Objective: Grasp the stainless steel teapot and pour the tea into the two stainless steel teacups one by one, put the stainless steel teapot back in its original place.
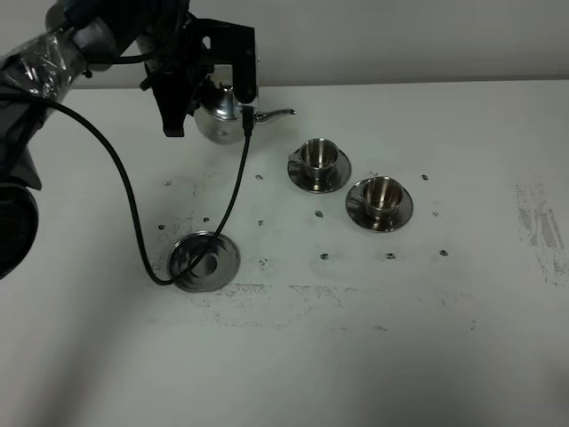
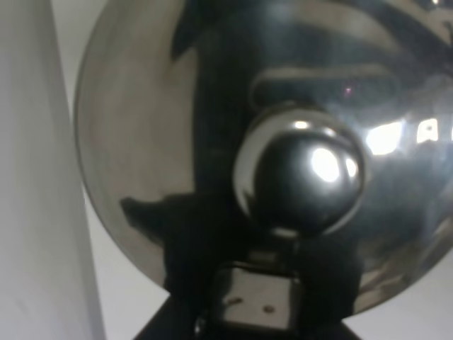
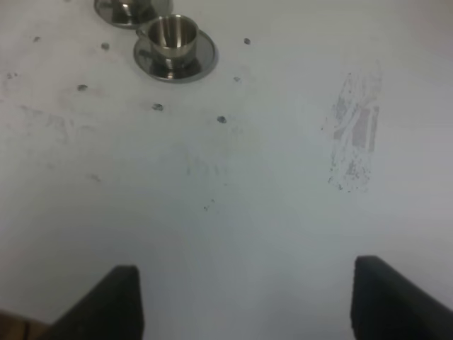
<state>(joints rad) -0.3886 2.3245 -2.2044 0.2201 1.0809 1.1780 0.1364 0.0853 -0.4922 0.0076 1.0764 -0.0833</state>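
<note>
The stainless steel teapot point(image 1: 218, 120) hangs above the table at the back left, spout point(image 1: 277, 113) pointing right toward the cups. My left gripper point(image 1: 210, 87) is shut on its handle. The left wrist view is filled by the domed lid point(image 2: 177, 120) and round knob point(image 2: 301, 170), with the gripper point(image 2: 255, 315) clamped at the handle. The two stainless steel teacups point(image 1: 317, 156) point(image 1: 382, 194) stand on saucers right of the pot. The original place, a round coaster point(image 1: 218, 253), lies bare at front left. No tea shows. My right gripper point(image 3: 246, 273) is open over bare table.
A black cable point(image 1: 133, 213) loops from the left arm down to the table and across the coaster's edge. The nearer cup point(image 3: 172, 35) and part of the other point(image 3: 131, 8) show far ahead in the right wrist view. Scuff marks point(image 1: 538, 227) mark the table's right side.
</note>
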